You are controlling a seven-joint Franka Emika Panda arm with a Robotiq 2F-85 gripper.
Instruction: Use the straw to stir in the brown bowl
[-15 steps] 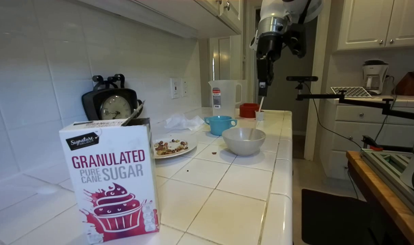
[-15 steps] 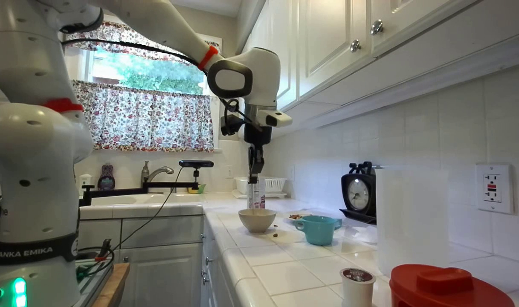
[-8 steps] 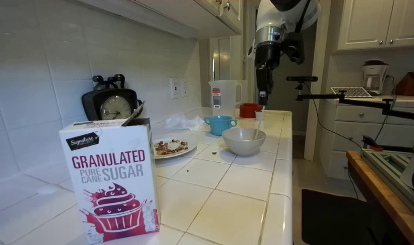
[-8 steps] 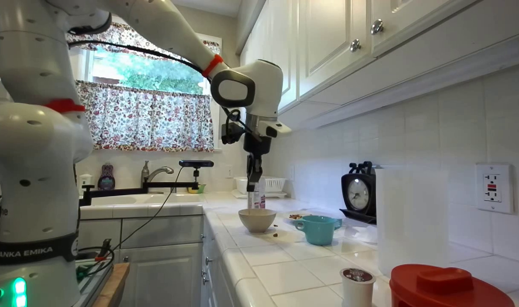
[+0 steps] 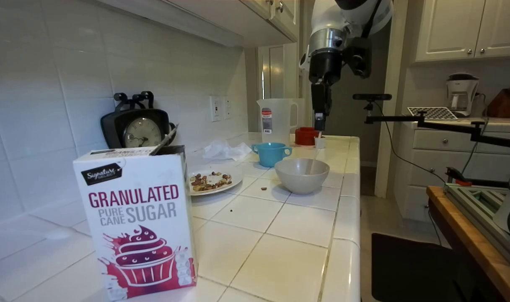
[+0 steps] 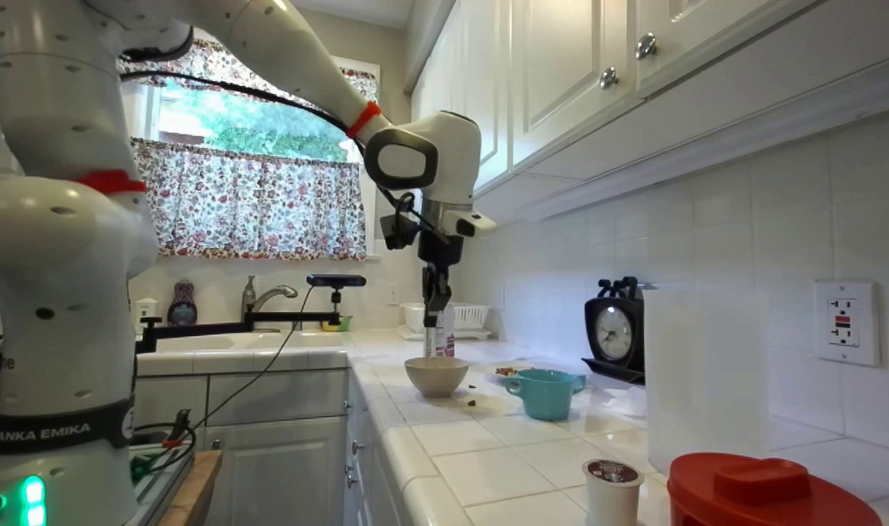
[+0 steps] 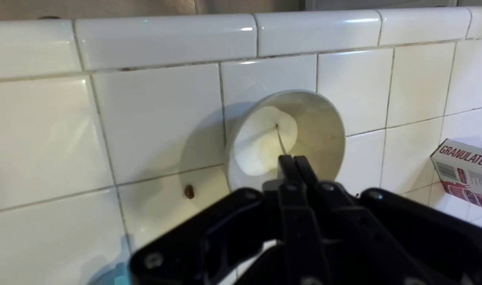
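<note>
The straw (image 7: 281,141) is thin and pale, and its upper end is pinched between my fingertips. My gripper (image 7: 293,158) is shut on it, pointing down over a pale greyish-white bowl (image 7: 332,130). In both exterior views the straw (image 6: 429,345) runs down from the gripper (image 6: 430,323) past the rim of that bowl (image 6: 436,380); the wrist view shows its dark lower tip over a white patch inside. In an exterior view the gripper (image 5: 319,128) hangs above and behind the pale bowl (image 5: 301,178). The brown bowl is this same bowl.
A light blue cup (image 5: 271,155) and a plate (image 5: 236,183) of nuts sit beside the bowl. A sugar box (image 5: 137,226), a pitcher (image 6: 707,380), a small pod cup (image 6: 612,493) and a red lidded container (image 6: 773,489) stand around. The counter edge (image 7: 165,39) runs close by.
My gripper has come down with the straw in it. The straw tilted and swung back inside the pale bowl, and that bowl has shifted slightly, nearer the sugar box.
</note>
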